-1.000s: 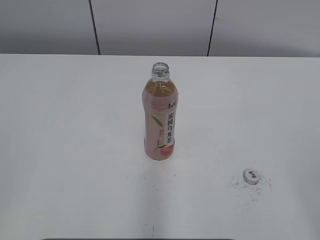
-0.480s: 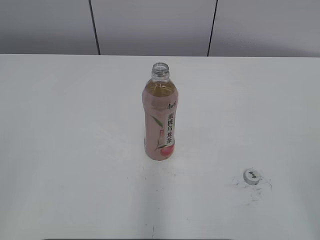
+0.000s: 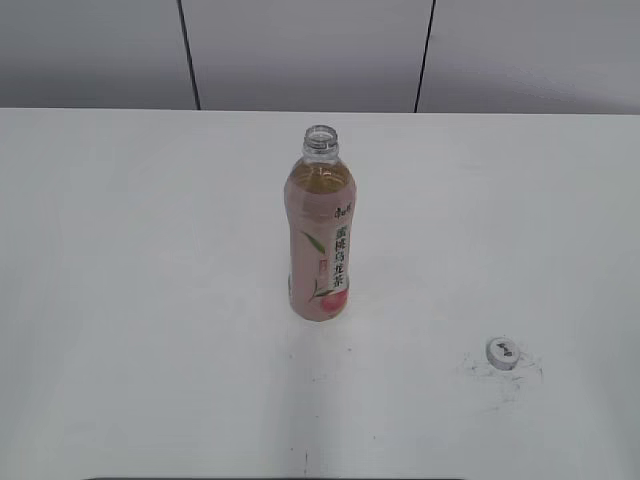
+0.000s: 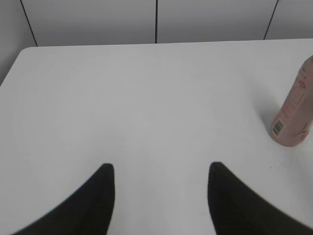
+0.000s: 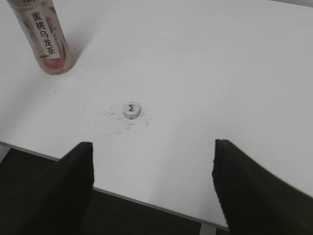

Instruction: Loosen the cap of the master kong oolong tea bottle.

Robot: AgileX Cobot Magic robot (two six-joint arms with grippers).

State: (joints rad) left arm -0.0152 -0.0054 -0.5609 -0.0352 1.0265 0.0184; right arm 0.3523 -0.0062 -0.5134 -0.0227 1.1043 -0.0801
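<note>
The master kong oolong tea bottle [image 3: 321, 240] stands upright near the middle of the white table, its neck open with no cap on it. It also shows at the right edge of the left wrist view [image 4: 295, 113] and at the top left of the right wrist view [image 5: 45, 38]. The white cap [image 3: 502, 351] with a dark mark lies flat on the table at the front right, apart from the bottle; it shows in the right wrist view [image 5: 131, 110]. My left gripper [image 4: 159, 169] is open and empty, left of the bottle. My right gripper [image 5: 154, 147] is open and empty, over the table's front edge near the cap.
The white table [image 3: 150, 250] carries faint dark scuff marks [image 3: 515, 375] around the cap. Its front edge [image 5: 146, 203] shows in the right wrist view. A grey panelled wall [image 3: 300, 50] stands behind the table.
</note>
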